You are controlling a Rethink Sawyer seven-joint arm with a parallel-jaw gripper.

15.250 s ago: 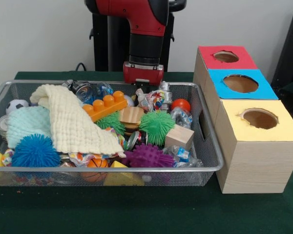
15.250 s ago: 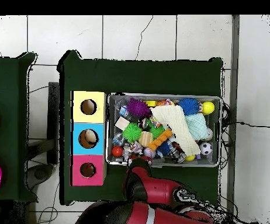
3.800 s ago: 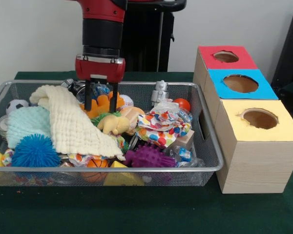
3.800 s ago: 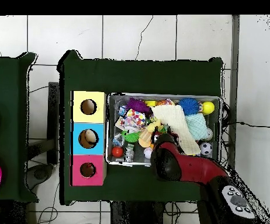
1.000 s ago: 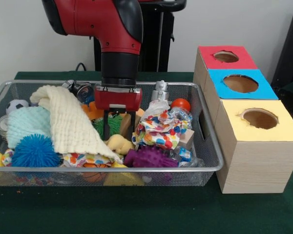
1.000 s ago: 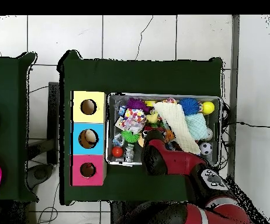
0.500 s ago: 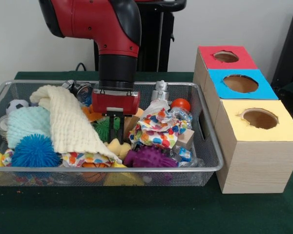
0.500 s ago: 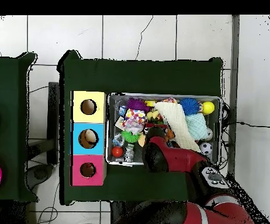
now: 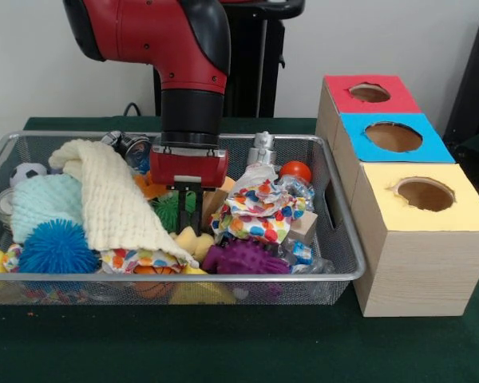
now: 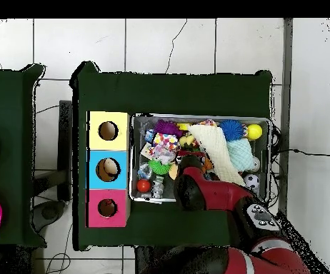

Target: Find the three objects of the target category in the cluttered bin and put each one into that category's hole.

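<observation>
My gripper (image 9: 189, 220) hangs low in the middle of the wire bin (image 9: 223, 278). Its fingers are drawn close together, with the tips at the top of a yellow plush toy (image 9: 194, 241), which they seem to pinch. That toy lies between a cream cloth (image 9: 116, 199) and a polka-dot cloth (image 9: 259, 211). In the overhead view the arm (image 10: 196, 187) covers the gripper. To the right of the bin stand a red box (image 9: 369, 92), a blue box (image 9: 393, 136) and a yellow box (image 9: 425, 194), each with a round hole on top.
Packed in the bin are a green spiky ball (image 9: 169, 209), a purple spiky ball (image 9: 243, 257), a blue spiky ball (image 9: 57, 247), a mint cloth (image 9: 44, 199), a red ball (image 9: 295, 171) and a wooden block (image 9: 303, 227). The bin's right wall stands close to the boxes.
Over the last second the fingers went from spread apart to close together over the yellow plush toy, and the arm shifted slightly left. Nothing has moved in the last half second.
</observation>
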